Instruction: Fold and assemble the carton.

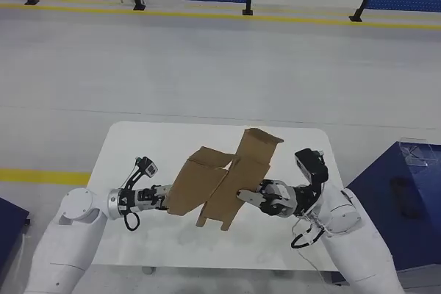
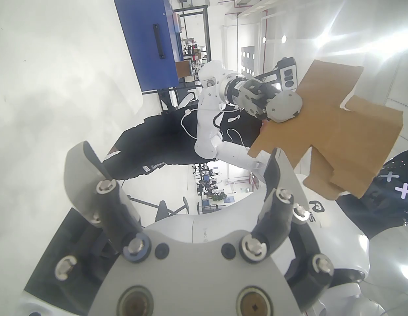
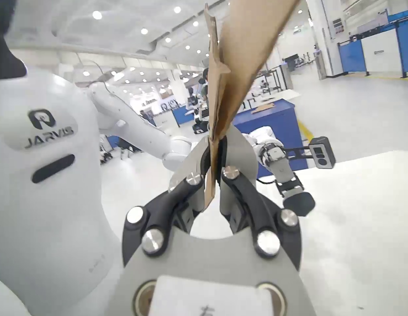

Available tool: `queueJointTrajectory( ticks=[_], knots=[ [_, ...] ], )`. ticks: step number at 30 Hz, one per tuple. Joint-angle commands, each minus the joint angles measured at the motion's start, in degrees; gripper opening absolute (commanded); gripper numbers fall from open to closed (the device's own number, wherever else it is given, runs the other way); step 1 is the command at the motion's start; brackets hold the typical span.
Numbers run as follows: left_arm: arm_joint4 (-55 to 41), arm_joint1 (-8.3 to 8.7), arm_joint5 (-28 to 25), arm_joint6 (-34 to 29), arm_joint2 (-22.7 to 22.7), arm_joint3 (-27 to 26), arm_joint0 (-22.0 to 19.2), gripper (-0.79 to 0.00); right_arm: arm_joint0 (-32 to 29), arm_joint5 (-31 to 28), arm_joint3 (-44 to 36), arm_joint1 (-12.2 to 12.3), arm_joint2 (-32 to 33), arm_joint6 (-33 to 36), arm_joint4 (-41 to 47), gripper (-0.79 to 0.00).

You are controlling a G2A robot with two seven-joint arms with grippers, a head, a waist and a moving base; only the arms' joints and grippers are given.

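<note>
Carton (image 1: 246, 165) is up off the tabletop (image 1: 132, 147), hanging btw your two arms. It's part-opened: two brown panels w/ flaps sticking out at the far end.

Right end effector (image 3: 214, 152) is pinched hard on one thin edge, w/ cardboard sandwiched btw both pads and the sheet rising edge-on away from the wrist. That's your anchor. Left end effector (image 2: 179, 152) is spread wide, nothing btw its fingers.

Key relation for the next move: from the left end effector the carton lies ahead and over toward the right arm's side.
- **Top view:** the left panel's free edge sits just beside the left fingertips. Can't tell if touching.
- **Left wrist view:** one finger (image 2: 274, 179) overlaps the carton's lower corner. The rest of the board is beyond it, closer to the right arm.
- **Long axis:** in top view it runs diagonal, from the near side by the arms up toward far right. Broad faces are tilted, not flat on the tabletop.

Judgement: the left arm is free and nearer the unheld panel, but it prob stays still and empty while the right carries and turns the carton away toward the right. For any left grip you need the open jaws lined up across the panel's thickness, not its face. Risk: the thin board flexes, or twists out of the right pinch, if the left shoves sideways.
</note>
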Motion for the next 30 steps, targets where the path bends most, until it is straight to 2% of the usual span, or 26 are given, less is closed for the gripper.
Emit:
queueJointTrajectory(
  ticks=[1, 13, 15, 17, 20, 25, 27, 30],
  knots=[
    [0.0, 0.00, 0.0, 0.0, 0.0, 0.0, 0.0, 0.000, -0.2, 0.2, -0.3, 0.0, 0.1, 0.6, 2.6, -0.785],
    [0.0, 0.00, 0.0, 0.0, 0.0, 0.0, 0.0, 0.000, -0.2, 0.2, -0.3, 0.0, 0.1, 0.6, 2.6, -0.785],
    [0.0, 0.00, 0.0, 0.0, 0.0, 0.0, 0.0, 0.000, 0.3, 0.2, -2.6, -0.2, 2.2, -2.6, -0.3, -0.785],
    [0.0, 0.00, 0.0, 0.0, 0.0, 0.0, 0.0, 0.000, 0.7, 0.2, -5.2, -0.5, 5.6, -7.6, -7.2, -0.785],
    [0.0, 0.00, 0.0, 0.0, 0.0, 0.0, 0.0, 0.000, 1.4, 0.2, -10.5, -1.7, 11.5, -22.4, -23.6, -0.785],
    [0.0, 0.00, 0.0, 0.0, 0.0, 0.0, 0.0, 0.000, 1.7, 0.3, -17.1, -3.9, 17.1, -55.6, -62.1, -0.785],
    [0.0, 0.00, 0.0, 0.0, 0.0, 0.0, 0.0, 0.000, 1.8, 3.9, -19.2, -4.5, 18.1, -68.7, -80.1, -0.785],
    [0.0, 0.00, 0.0, 0.0, 0.0, 0.0, 0.0, 0.000, 0.7, 14.6, -20.2, -4.3, 16.1, -89.9, -107.2, -0.785]
  ],
)
